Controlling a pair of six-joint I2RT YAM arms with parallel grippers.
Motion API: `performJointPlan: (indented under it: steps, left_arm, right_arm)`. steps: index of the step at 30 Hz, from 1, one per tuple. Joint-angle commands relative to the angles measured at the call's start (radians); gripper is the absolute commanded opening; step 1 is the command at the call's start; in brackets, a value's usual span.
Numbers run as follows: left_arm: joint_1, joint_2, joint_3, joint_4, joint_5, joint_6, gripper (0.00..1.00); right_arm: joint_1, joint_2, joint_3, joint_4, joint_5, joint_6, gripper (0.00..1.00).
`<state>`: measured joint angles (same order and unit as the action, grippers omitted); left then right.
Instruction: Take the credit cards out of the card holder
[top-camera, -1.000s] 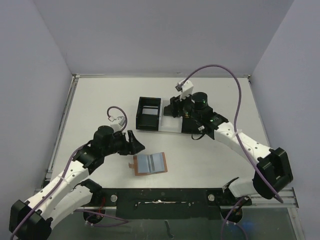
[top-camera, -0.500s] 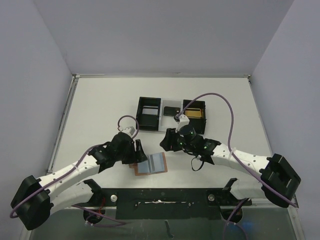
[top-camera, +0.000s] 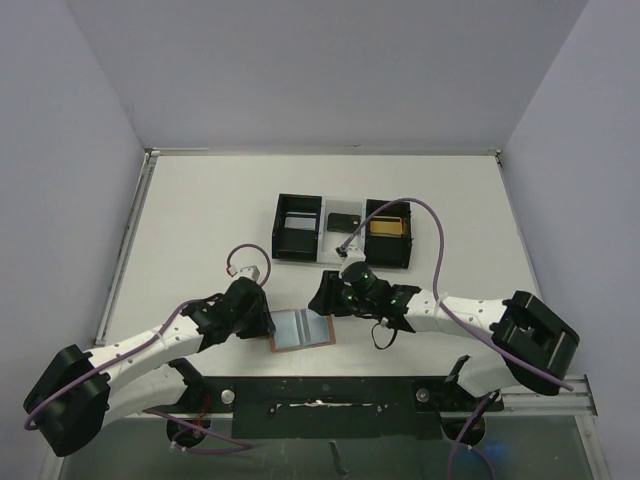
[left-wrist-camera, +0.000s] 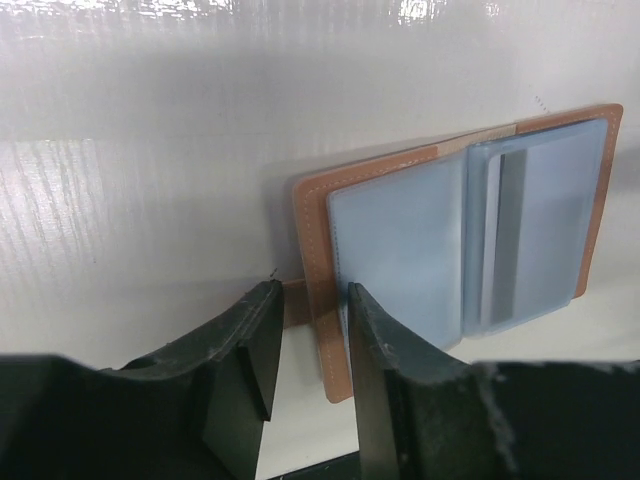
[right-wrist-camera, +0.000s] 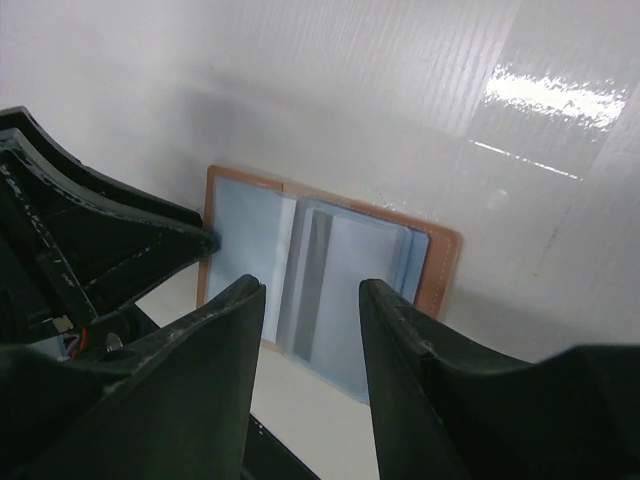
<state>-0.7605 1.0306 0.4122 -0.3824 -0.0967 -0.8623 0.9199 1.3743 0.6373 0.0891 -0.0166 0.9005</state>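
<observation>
The card holder (top-camera: 302, 330) lies open on the table, tan outside with light blue pockets facing up (left-wrist-camera: 400, 250) (right-wrist-camera: 340, 270). My left gripper (top-camera: 266, 322) (left-wrist-camera: 308, 310) is low at its left edge, jaws narrowed and astride the brown border and side tab, with a gap still showing. My right gripper (top-camera: 322, 297) (right-wrist-camera: 310, 300) hovers open over the holder's right half, holding nothing. The credit cards lie in the black tray (top-camera: 276, 232): a silver-grey card (top-camera: 297, 222) on the left, a black card (top-camera: 343, 219) in the white middle, a gold card (top-camera: 387, 227) on the right.
The tray stands behind the holder, past the right arm. A dark bar with the arm bases (top-camera: 320, 392) runs along the near edge, close below the holder. A raised rim (top-camera: 125, 250) borders the table's left side.
The right arm swung from the tray down to the holder. The left arm came down to the holder's left edge and its jaws narrowed around that edge.
</observation>
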Motion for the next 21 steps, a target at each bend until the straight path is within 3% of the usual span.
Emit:
performJointPlan:
  steps: [1,8,21]
  left_arm:
    - [-0.006,0.001,-0.029,0.086,0.02,-0.005,0.29]
    - [-0.005,-0.024,-0.037,0.095,0.015,0.005,0.26]
    - [-0.005,-0.035,-0.045,0.126,0.042,0.026,0.25]
  right_arm:
    - [0.03,0.038,0.016,0.02,0.016,0.043,0.42]
    - [0.077,0.08,0.042,-0.07,0.154,0.082,0.42]
    - [0.105,0.135,0.092,-0.118,0.179,0.071,0.32]
